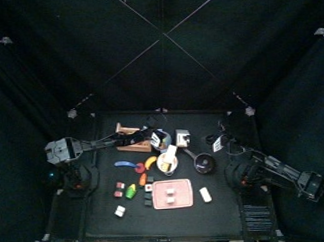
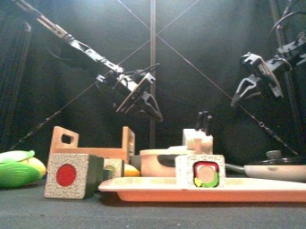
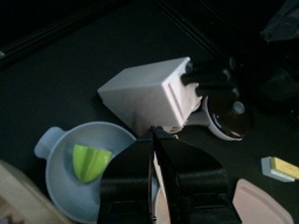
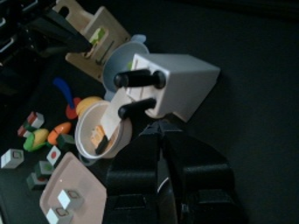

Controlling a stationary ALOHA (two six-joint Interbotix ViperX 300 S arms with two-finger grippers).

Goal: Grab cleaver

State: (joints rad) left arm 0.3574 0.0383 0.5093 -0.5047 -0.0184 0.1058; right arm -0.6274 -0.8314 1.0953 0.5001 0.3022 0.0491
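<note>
Two black handles (image 4: 138,92) stick out of the white knife block (image 4: 176,85) in the right wrist view, and I cannot tell which is the cleaver's; the top view shows this block only as a small pale shape behind the pink tray (image 1: 175,193). The left pincer (image 3: 158,156) hangs above the blue bowl, part open and empty. The right pincer (image 2: 263,87), raised off to the side in the front view, is narrow and empty.
</note>
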